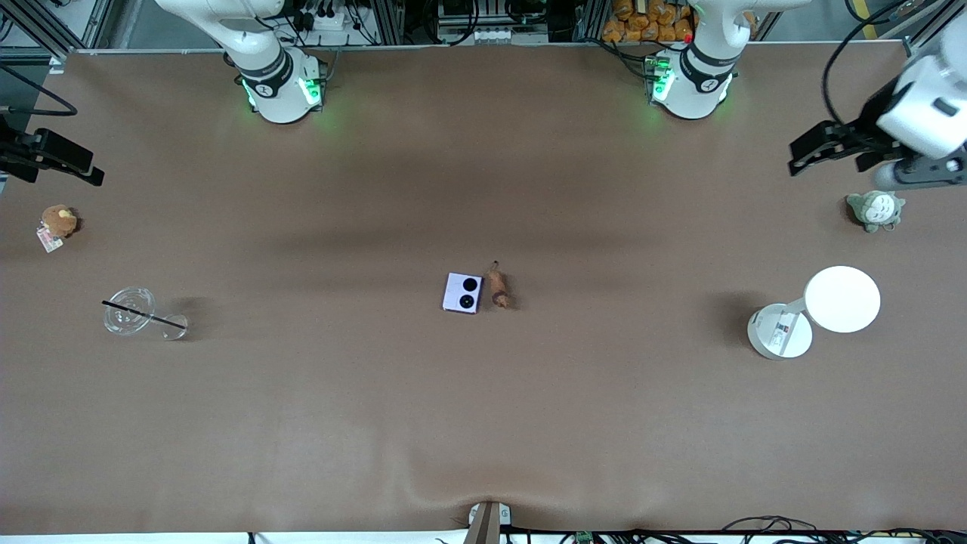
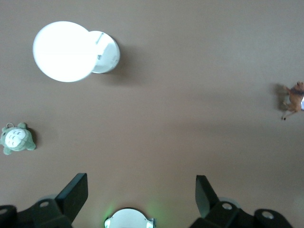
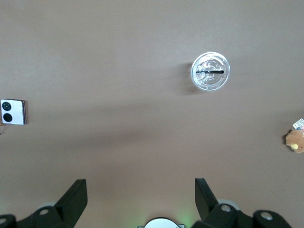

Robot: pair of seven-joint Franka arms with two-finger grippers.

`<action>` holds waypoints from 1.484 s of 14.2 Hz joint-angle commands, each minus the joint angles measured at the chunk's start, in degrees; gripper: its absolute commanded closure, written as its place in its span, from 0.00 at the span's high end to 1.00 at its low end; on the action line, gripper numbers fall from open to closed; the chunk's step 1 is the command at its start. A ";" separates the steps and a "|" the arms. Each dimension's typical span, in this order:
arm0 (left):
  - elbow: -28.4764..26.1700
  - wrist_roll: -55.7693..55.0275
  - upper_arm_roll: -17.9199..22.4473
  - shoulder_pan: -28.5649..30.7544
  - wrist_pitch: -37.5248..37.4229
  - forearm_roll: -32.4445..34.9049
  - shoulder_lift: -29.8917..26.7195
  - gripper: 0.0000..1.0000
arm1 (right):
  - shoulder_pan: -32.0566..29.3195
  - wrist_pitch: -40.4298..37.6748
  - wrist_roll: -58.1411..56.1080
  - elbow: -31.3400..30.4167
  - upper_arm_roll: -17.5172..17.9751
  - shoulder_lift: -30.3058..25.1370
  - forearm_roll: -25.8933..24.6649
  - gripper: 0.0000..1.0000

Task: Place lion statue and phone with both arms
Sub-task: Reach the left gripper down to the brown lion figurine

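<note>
Reaching in from both ends for two close neighbours

Both pieces are found at the middle of the table: the phone point(image 1: 462, 293) lies flat with its two black camera circles up, and the lion statue point(image 1: 498, 288) lies just beside it, toward the left arm's end, with only a narrow strip of table between them. Neither is held. The left gripper point(image 1: 812, 155) is moving high over its own end, above the grey-green plush point(image 1: 875, 210), and its fingers point(image 2: 76, 191) are seen spread wide with nothing between them. The right gripper point(image 1: 57, 162) is held over the other end, near the brown plush point(image 1: 59, 221), its fingers point(image 3: 76, 191) likewise spread and empty.

A long reach to the centre is called for. Collision is best avoided if the statue is taken by the left arm and the phone by the right. The statue is probably best closed on across its slim body. The phone lies low, so its side edges should be pinched squarely.
</note>
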 commanded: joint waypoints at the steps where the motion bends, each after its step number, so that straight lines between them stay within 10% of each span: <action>1: 1.90 -4.11 -5.73 -0.36 0.43 1.07 4.80 1.00 | 0.47 -0.24 0.69 0.35 -0.13 0.12 0.52 1.00; 5: 1.90 -12.28 -11.38 -2.89 9.03 1.24 12.17 1.00 | 0.47 -0.23 0.69 0.35 -0.13 0.21 0.52 1.00; 12: 11.21 -34.59 -11.03 -15.63 22.22 4.74 32.47 1.00 | 1.34 -0.06 0.78 0.44 -0.05 0.91 0.52 1.00; 21: 11.30 -55.54 -7.18 -26.79 39.89 10.47 44.10 1.00 | 1.52 0.73 1.04 0.44 0.04 1.79 1.05 1.00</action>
